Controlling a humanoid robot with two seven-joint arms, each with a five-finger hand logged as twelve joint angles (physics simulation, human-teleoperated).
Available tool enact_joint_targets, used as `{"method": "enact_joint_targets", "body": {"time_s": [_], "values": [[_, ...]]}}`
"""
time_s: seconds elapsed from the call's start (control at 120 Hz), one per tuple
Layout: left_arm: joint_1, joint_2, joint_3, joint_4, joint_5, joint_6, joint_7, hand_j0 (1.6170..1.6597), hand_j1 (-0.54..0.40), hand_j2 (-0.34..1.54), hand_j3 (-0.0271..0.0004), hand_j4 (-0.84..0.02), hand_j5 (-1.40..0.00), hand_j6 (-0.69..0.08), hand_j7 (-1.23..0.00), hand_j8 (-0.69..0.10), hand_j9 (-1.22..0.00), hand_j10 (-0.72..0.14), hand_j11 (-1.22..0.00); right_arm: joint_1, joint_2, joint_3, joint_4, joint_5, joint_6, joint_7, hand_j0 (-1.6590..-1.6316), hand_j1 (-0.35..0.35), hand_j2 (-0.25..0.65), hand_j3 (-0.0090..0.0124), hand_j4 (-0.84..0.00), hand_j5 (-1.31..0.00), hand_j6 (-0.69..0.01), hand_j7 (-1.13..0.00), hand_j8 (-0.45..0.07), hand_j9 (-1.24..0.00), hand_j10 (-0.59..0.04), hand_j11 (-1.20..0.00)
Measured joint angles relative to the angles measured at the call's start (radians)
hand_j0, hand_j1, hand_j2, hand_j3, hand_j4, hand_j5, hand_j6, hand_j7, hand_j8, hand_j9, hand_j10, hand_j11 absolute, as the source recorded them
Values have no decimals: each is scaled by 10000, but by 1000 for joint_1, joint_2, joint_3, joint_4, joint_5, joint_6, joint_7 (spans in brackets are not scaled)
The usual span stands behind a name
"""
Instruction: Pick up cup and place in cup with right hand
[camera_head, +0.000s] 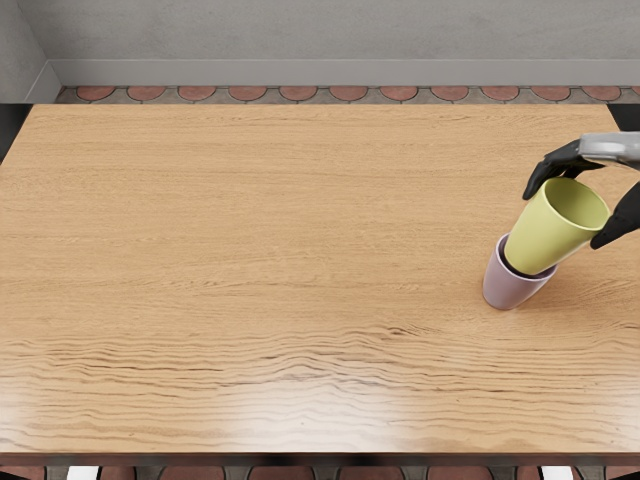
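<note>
right hand (594, 153) around a yellow cup (545, 237), above a purple cup (508, 290)

the right hand enters from the right edge and is held partly closed, the width of the yellow cup apart. its black, smooth, jointed fingers (550, 170) curve over the far left side of the cup near the rim, and the thumb (621, 219) lies against the right side; the cup is held between them. a pale grey, glossy part covers the back of the hand.

the yellow cup is a tapered, smooth-walled vessel, mouth upward, leaning toward the right. its narrow base sits inside the mouth of the purple cup, with most of its wall above that rim. the purple cup, shorter to view and likewise tapered, stands on the table (250, 230) near its right end.

the tabletop shows wavy wood grain and a soft sheen. beyond it: rounded reddish floor tiles (299, 94) and a plain grey wall (330, 35).
</note>
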Motion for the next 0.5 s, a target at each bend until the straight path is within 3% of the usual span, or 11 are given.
{"method": "enact_joint_targets", "body": {"time_s": [0.5], "values": [[0,0,0,0,0,0,0,16581,3488,2,-2,1,-4,1,-3,1,-3,1,-3,2,24,5,-1,1,0,-7,-16578,836,396,5,-4563,-6109,-3371,-5983,-2966,-6150,-4140,-6169]]}}
